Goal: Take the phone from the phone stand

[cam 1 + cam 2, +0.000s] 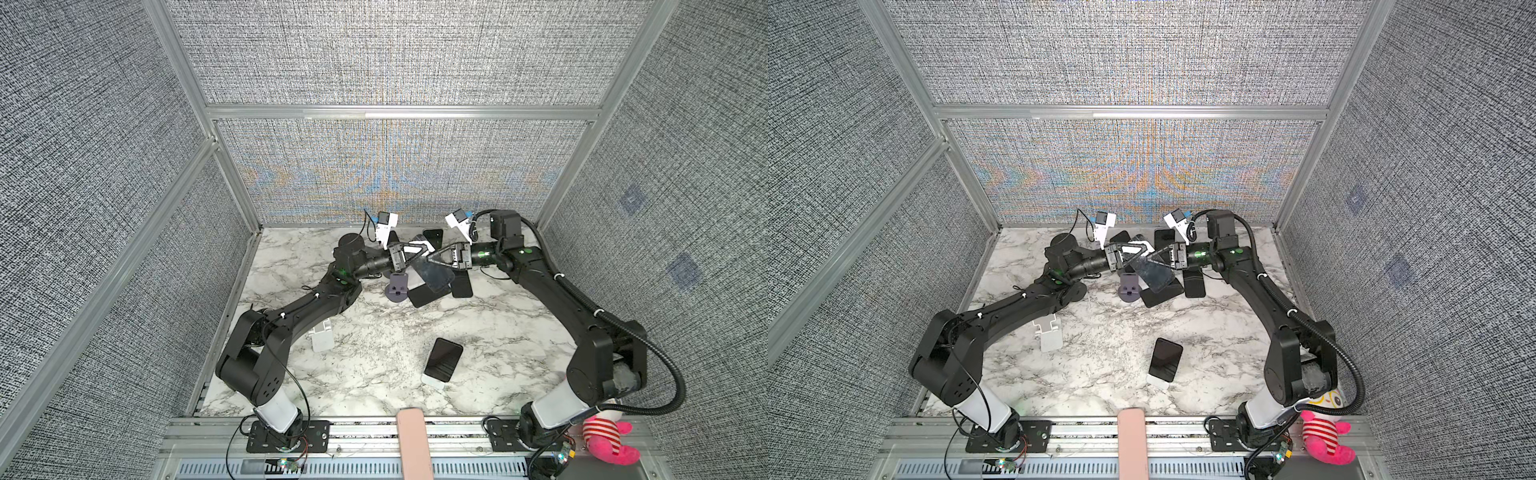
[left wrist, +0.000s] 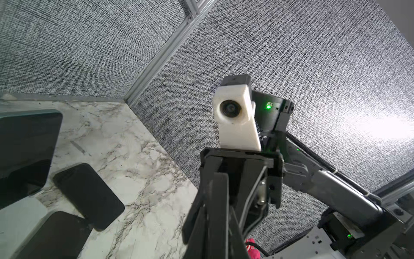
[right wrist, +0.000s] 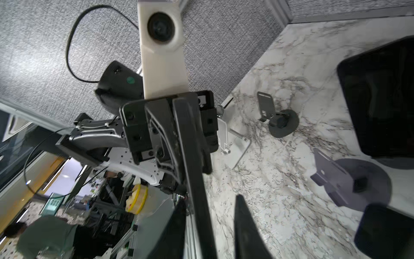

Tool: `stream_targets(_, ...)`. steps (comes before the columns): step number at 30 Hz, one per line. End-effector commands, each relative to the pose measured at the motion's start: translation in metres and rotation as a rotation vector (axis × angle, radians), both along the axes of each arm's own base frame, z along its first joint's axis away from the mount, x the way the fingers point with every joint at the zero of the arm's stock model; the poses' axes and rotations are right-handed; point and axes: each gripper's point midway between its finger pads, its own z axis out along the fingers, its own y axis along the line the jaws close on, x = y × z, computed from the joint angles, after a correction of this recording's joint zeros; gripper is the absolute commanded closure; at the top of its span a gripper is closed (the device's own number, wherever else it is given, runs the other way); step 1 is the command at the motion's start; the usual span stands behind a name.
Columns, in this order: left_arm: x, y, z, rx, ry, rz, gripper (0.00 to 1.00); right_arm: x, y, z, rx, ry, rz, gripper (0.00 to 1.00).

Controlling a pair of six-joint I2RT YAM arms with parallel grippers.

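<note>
Black phone (image 1: 436,276) is tilted above the marble desk (image 1: 374,353), beside the purple phone stand (image 1: 397,290). The left pincer (image 1: 424,251) is clenched, though whether on the phone can't be told; the right pincer (image 1: 434,261) is released, jaws partly apart.

We cannot tell whether the left gripper (image 1: 426,250) pinches the glossy black slab phone (image 1: 434,274) below it; its arm (image 1: 307,307) half-hides a white plastic stand (image 1: 322,340).

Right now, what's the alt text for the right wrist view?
The shut left pincer points at the camera. Beyond it, the white marble table holds three empty phone stands: black round-based stand, purple round-based stand, white angular stand.
</note>
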Motion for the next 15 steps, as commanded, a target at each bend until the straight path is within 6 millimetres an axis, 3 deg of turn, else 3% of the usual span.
stream_targets(1,0.013,0.003,-0.006,0.040,0.032,0.070,1.00,0.000,-0.022,-0.016,-0.214,-0.054,-0.128,0.41)
stream_targets(6,0.026,0.005,-0.019,0.119,0.097,0.132,1.00,-0.011,-0.039,-0.028,-0.536,-0.211,-0.269,0.24)
stream_targets(10,0.030,0.001,-0.024,0.154,0.119,0.137,1.00,-0.020,-0.033,-0.038,-0.728,-0.321,-0.286,0.16)
stream_targets(15,0.025,-0.007,-0.018,0.151,0.107,0.112,1.00,-0.012,-0.018,-0.043,-0.818,-0.415,-0.297,0.12)
